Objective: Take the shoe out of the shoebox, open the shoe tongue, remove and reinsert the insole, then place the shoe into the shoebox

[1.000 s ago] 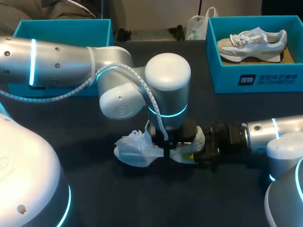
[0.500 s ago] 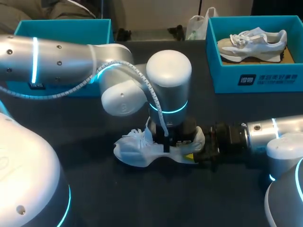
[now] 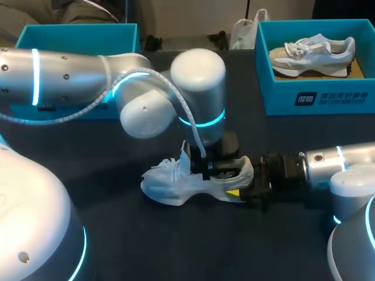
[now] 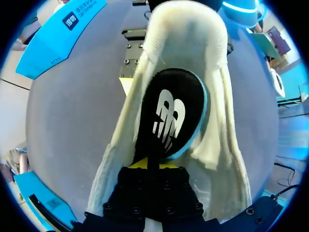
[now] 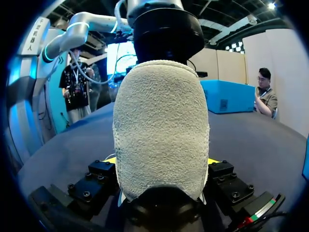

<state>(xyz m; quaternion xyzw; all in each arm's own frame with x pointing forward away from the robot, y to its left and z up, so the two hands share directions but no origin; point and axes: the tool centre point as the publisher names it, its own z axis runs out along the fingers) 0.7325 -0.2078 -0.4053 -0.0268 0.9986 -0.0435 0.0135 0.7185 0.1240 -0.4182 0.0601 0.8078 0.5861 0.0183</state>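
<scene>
1. The insole [image 4: 169,113] is black and smooth, with a thin blue rim. A large white logo is printed on its rounded end; the brand is left unread.
2. The blue cardboard shoebox [image 3: 319,96] has a black square mark and two short lines of dark print on its front wall. They are too small to make out.
3. The shoe [image 3: 176,184] you are working on lies in the middle of the dark table [image 3: 176,246]. Its toe points toward the table's left edge and its heel toward the right edge. It is white, with loose white laces bunched over the front.
4. In the left wrist view, the shoe's opening is a long oval lined with cream, towel-like fabric, and the insole sits inside it.
5. Your left gripper [image 4: 150,165] is above that opening, pinched tight on the near end of the insole, with a yellow tip on either side.
6. Your right gripper [image 5: 161,162] clasps the shoe's heel, one yellow tip against each side. The heel is a rounded, nubbly dome.
7. The shoebox stands open at the table's far right corner. It holds a second shoe [image 3: 313,54], white and grey, lying lengthwise.
8. Another open blue box [image 3: 76,38] stands at the far left corner, partly behind your left arm [image 3: 64,82].
</scene>
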